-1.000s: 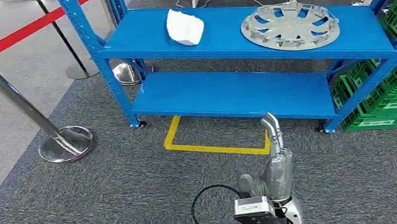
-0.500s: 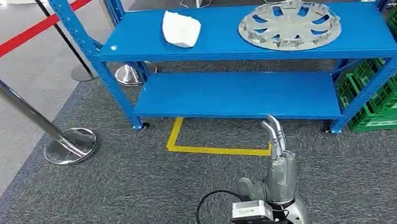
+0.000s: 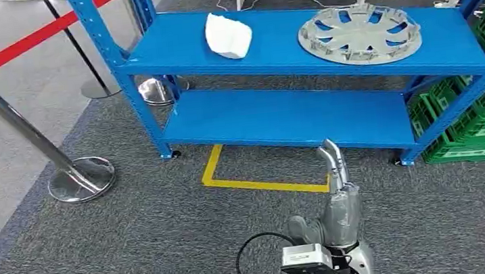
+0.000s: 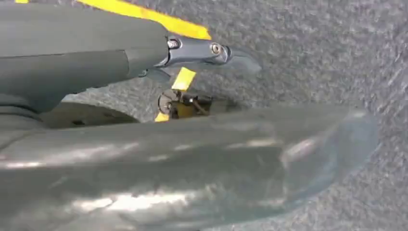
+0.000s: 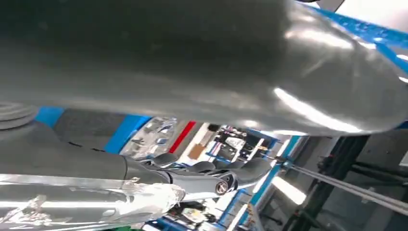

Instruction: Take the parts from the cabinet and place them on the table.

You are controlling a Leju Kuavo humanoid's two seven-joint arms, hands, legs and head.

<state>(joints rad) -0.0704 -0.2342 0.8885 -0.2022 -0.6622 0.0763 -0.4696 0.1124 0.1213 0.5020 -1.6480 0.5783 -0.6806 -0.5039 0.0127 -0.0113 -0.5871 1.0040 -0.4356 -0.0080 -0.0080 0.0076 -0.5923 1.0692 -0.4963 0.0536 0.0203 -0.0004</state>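
On the top shelf of the blue cabinet (image 3: 170, 56) lie a white moulded part (image 3: 228, 35) to the left and a silver hubcap (image 3: 359, 33) to the right. My right hand (image 3: 337, 188) hangs low in front of the cabinet, fingers stretched straight toward the lower shelf (image 3: 278, 116), holding nothing and well short of both parts. The right wrist view has the same hand (image 5: 192, 178) with blue shelf framing behind it. In the left wrist view my left hand (image 4: 144, 159) is over the grey carpet, its fingers (image 4: 202, 48) extended, nothing in it.
A yellow tape mark (image 3: 258, 181) lies on the carpet before the cabinet. Stacked green crates (image 3: 477, 126) stand at its right end. A chrome barrier post (image 3: 18, 126) with a red belt (image 3: 25, 39) stands to the left, another post base (image 3: 157, 90) behind the cabinet's leg.
The head camera swayed slightly, shifting the whole scene. Both parts lie where they were and my right hand keeps its pose.
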